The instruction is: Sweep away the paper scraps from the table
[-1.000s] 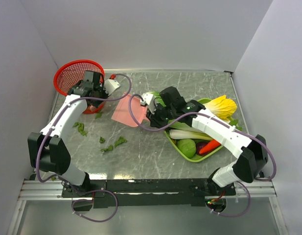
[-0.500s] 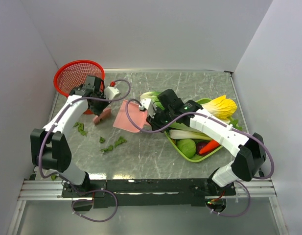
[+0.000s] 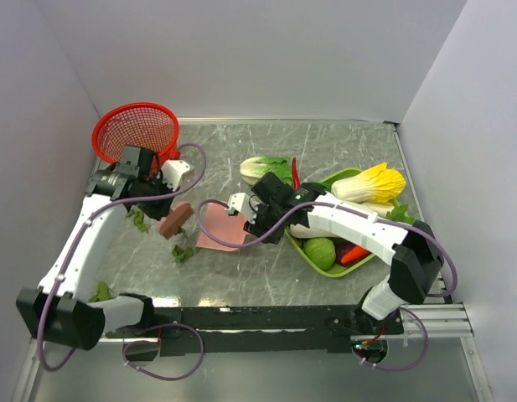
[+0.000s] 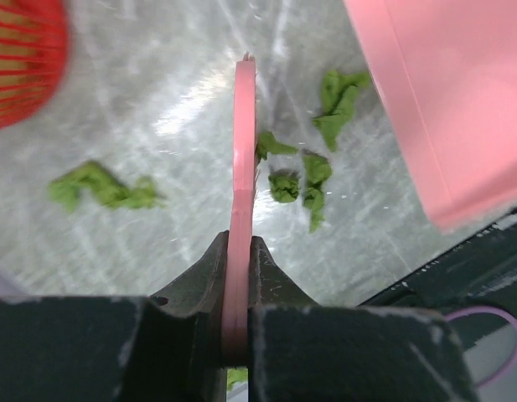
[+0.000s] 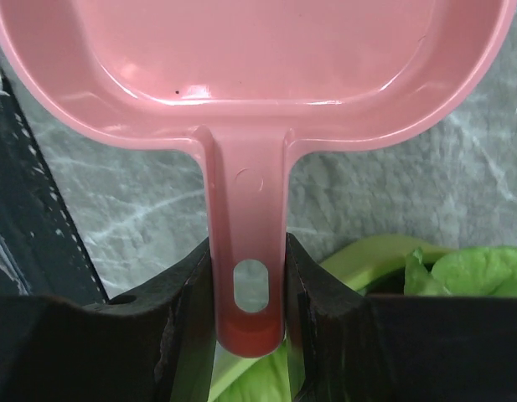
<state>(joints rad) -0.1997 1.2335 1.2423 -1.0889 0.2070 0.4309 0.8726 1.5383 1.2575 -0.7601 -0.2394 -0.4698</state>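
The left gripper (image 4: 240,247) pinches the base of a pink sweeping tool (image 4: 243,151), its two dark fingers pressed tight against the thin flat blade, which points away from the wrist over the table (image 3: 266,268). The right gripper (image 5: 247,251) clamps the handle of the pink dustpan (image 5: 250,59), one finger on each side just above the hanging hole. The pan's shallow bowl faces up and away from the wrist.

From above, the tool sits left of the dustpan, toward the left half of the table, and the pan's open mouth is turned to it. Whether the blade's tip touches the surface cannot be told.

The paper scraps (image 4: 287,172) are small crumpled dark green bits. One cluster lies just beside the blade, between it and the dustpan. Another bit lies on the blade's other side, nearer the left edge, and one more sits at the near left corner by the arm.

A red basket (image 3: 132,127) stands in the far left corner. A lime green tray (image 3: 352,173) of toy vegetables rests along the right edge, with a pale green cabbage (image 3: 262,167) on the table just beyond the right arm.
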